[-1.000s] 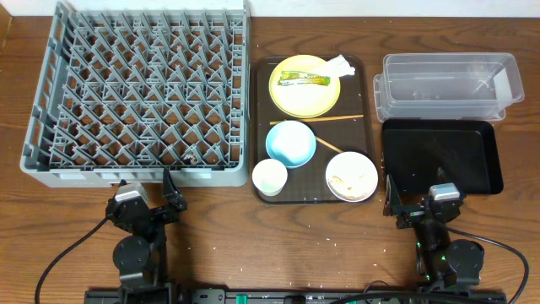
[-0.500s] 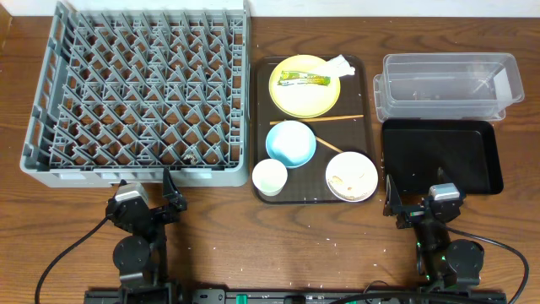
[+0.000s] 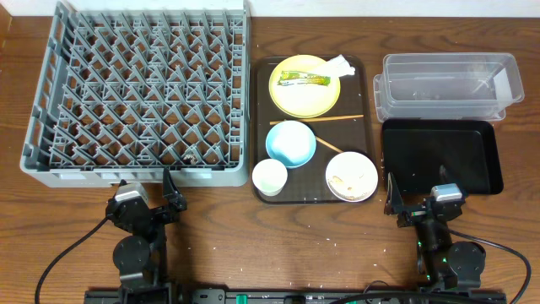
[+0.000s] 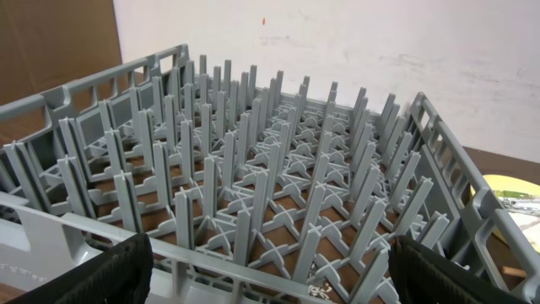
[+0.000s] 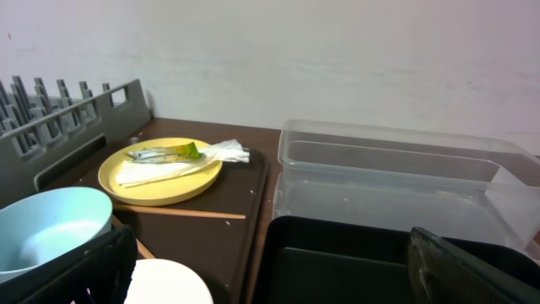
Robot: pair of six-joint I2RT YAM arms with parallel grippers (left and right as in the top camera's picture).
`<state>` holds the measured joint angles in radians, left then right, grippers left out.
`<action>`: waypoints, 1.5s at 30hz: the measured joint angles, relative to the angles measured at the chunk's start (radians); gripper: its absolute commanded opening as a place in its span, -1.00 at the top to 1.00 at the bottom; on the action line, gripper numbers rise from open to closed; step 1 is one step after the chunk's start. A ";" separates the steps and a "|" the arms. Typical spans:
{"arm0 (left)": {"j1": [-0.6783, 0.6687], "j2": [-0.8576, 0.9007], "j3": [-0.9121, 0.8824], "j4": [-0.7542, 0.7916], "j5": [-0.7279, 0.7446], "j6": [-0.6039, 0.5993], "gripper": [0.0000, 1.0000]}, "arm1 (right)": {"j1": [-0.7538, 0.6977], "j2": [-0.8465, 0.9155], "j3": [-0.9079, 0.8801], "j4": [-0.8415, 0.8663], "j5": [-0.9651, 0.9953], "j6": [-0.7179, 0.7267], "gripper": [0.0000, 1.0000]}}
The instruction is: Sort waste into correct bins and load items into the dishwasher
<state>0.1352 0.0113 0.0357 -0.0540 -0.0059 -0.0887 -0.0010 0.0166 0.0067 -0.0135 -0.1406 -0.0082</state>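
Step in hand, as we judge it: none begun; all lies unsorted.

- Left gripper (image 3: pixel 148 192): jaws spread wide, empty, raised at the near edge of the table (image 3: pixel 253 245), just before the grey dish rack (image 3: pixel 135 175).
- Right gripper (image 3: pixel 416 199): likewise wide and empty, raised by the near-left corner of the black tray (image 3: pixel 439 156).
- On the brown serving tray (image 3: pixel 261 127):
  - yellow plate (image 3: pixel 295 100) carrying the snack wrapper (image 3: pixel 304 78), with the napkin (image 3: pixel 337 64) at its rim
  - chopsticks (image 3: pixel 337 117)
  - light blue bowl (image 3: pixel 291 143)
  - white cup (image 3: pixel 270 177)
  - white bowl (image 3: pixel 371 173) with food scraps (image 3: pixel 344 180)
- Clear tub (image 3: pixel 447 57): behind the black tray.

Next move, we reckon: reach over the serving tray's rim and pinch the thin wrapper without shifting the plate.
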 measured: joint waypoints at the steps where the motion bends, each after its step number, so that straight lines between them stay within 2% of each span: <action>1: 0.000 0.000 0.000 0.000 0.000 0.000 -0.81 | 0.000 0.000 0.000 0.000 0.000 0.000 -0.99; 17: 0.000 0.000 0.000 0.006 0.000 0.000 -0.81 | 0.000 0.000 0.006 0.026 0.000 0.000 -0.99; 26: 0.000 0.119 0.164 -0.020 0.037 0.000 -0.81 | 0.000 0.053 0.165 -0.039 0.000 0.000 -0.98; 34: 0.000 0.343 0.380 -0.137 0.073 0.000 -0.81 | 0.000 0.282 0.380 -0.138 0.000 -0.001 -0.99; 40: 0.000 0.500 0.545 -0.216 0.082 0.000 -0.81 | 0.000 0.522 0.609 -0.259 -0.019 -0.001 -0.98; 45: 0.000 0.530 0.567 -0.216 0.082 0.000 -0.81 | 0.000 0.770 0.838 -0.373 -0.123 -0.001 -0.98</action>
<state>0.1352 0.5415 0.6029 -0.2703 0.0765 -0.0887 -0.0010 0.7864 0.8444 -0.3862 -0.2634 -0.0090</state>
